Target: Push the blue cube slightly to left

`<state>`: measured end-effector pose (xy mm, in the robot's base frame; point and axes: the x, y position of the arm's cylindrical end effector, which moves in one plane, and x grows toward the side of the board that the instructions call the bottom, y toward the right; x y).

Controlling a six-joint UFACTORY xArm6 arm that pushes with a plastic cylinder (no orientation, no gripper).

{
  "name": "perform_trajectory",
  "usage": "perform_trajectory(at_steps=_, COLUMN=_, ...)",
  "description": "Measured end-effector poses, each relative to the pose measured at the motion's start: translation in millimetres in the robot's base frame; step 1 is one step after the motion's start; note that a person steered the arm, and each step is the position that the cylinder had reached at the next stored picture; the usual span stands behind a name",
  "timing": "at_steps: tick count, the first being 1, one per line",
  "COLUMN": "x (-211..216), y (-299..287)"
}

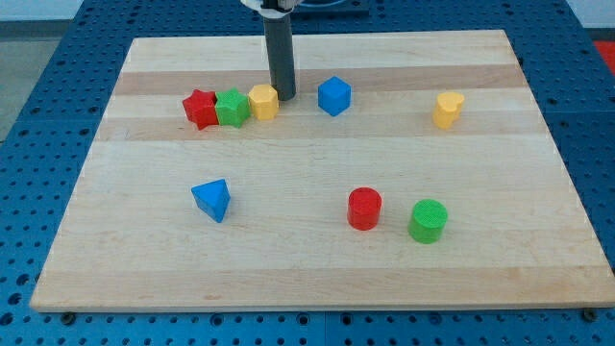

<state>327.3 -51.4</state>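
Observation:
The blue cube (pixel 333 95) sits on the wooden board (pixel 317 269) near the view's top, a little right of centre. My tip (pixel 282 97) is the lower end of the dark rod. It stands just left of the blue cube with a small gap between them. It is right next to the right side of a yellow block (pixel 263 101).
A green block (pixel 233 108) and a red block (pixel 200 109) line up left of the yellow block. Another yellow block (pixel 447 110) is at the right. A blue triangular block (pixel 211 199), a red cylinder (pixel 364 208) and a green cylinder (pixel 428 220) lie lower down.

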Motion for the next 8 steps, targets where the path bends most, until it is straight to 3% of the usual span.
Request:
perform_trajectory(at_steps=2, x=2.8, y=2.0)
perform_trajectory(at_steps=4, x=-56.4, y=50.0)
perform_trajectory(at_steps=5, x=-41.4, y=117.2)
perform_trajectory(at_steps=6, x=-13.2, y=143.1)
perform_trajectory(at_steps=8, x=1.3, y=125.5)
